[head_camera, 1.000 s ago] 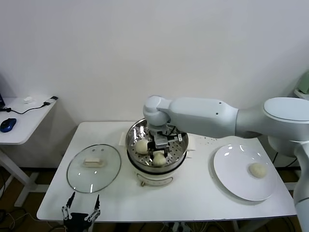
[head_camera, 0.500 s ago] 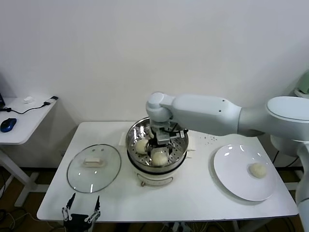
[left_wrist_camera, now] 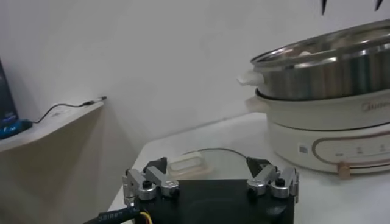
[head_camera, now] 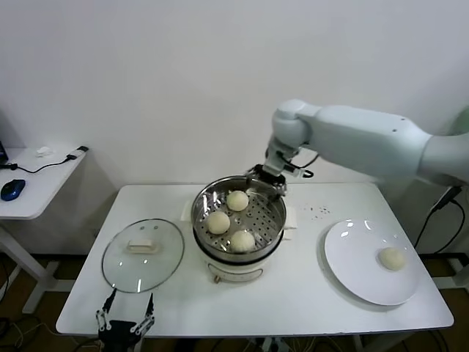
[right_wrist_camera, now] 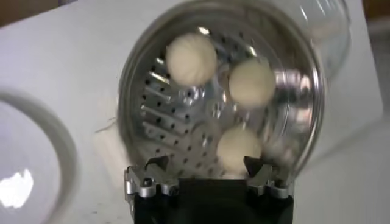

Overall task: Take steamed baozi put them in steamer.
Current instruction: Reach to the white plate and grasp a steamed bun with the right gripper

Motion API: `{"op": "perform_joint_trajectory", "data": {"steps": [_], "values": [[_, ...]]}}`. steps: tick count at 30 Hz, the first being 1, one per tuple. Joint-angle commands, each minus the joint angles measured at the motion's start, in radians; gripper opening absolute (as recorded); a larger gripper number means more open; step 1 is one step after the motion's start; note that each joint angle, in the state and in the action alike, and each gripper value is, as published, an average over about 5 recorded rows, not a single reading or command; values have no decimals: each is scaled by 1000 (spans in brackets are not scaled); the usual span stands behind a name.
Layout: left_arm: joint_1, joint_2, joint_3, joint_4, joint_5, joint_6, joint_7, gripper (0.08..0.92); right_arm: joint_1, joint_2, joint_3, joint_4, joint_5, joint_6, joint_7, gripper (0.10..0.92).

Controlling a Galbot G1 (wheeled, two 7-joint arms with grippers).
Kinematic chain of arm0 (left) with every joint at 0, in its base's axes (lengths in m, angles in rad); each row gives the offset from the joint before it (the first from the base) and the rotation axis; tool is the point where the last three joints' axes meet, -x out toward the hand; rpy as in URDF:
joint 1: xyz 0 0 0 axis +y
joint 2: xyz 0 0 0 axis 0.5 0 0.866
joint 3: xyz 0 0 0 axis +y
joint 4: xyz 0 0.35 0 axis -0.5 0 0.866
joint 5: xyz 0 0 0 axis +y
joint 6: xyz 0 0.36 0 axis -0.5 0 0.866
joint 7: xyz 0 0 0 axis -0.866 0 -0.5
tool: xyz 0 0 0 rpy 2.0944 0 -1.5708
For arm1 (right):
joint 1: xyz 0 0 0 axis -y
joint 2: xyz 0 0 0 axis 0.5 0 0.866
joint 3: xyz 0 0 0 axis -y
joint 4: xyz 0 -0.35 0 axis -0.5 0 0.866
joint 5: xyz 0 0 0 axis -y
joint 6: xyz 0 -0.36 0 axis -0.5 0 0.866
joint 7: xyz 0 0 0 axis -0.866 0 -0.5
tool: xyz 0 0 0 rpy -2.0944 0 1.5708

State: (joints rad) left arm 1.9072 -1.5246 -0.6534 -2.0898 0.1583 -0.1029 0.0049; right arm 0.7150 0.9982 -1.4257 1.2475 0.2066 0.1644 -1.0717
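Note:
The steel steamer point(head_camera: 272, 220) stands on its cream base at the table's middle. Three cream-white baozi lie on its perforated floor: one at the back point(head_camera: 237, 200), one at the left point(head_camera: 218, 222), one at the front point(head_camera: 242, 240). A fourth baozi point(head_camera: 391, 257) sits on the white plate point(head_camera: 352, 257) at the right. My right gripper point(head_camera: 268, 176) is open and empty, raised above the steamer's far right rim. In the right wrist view the steamer point(right_wrist_camera: 298, 79) and its three baozi point(right_wrist_camera: 191, 56) lie below the open gripper point(right_wrist_camera: 207, 163). My left gripper point(head_camera: 124, 321) is open, parked at the table's front left edge.
A round glass lid point(head_camera: 142, 254) lies flat left of the steamer; it shows in the left wrist view point(left_wrist_camera: 201, 157) ahead of the gripper point(left_wrist_camera: 206, 165). The steamer's base point(left_wrist_camera: 329, 131) stands beyond. A side desk with a blue mouse point(head_camera: 12, 189) is at the far left.
My right gripper has let go of a baozi at the back of the steamer, risen out of the pot and moved back and to the right. The left arm has not moved.

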Motion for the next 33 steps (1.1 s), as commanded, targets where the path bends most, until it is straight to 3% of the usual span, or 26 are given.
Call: {"op": "perform_joint_trajectory", "data": {"steps": [1, 6, 14, 24, 33], "values": [[3, -5, 12, -5, 16, 4, 1, 823, -1, -376, -52, 16, 181, -397, 18, 823], [10, -7, 16, -9, 18, 1, 1, 823, -139, -472, -1, -31, 124, -393, -16, 823], [21, -7, 13, -9, 27, 1, -1, 823, -484, -542, 304, -131, -93, -329, -57, 823], [30, -10, 5, 4, 22, -2, -1, 823, -744, -517, 554, -248, -262, -269, -65, 823], [28, -14, 5, 10, 12, 1, -1, 823, -792, -430, 675, -392, -349, -192, -66, 823]]}}
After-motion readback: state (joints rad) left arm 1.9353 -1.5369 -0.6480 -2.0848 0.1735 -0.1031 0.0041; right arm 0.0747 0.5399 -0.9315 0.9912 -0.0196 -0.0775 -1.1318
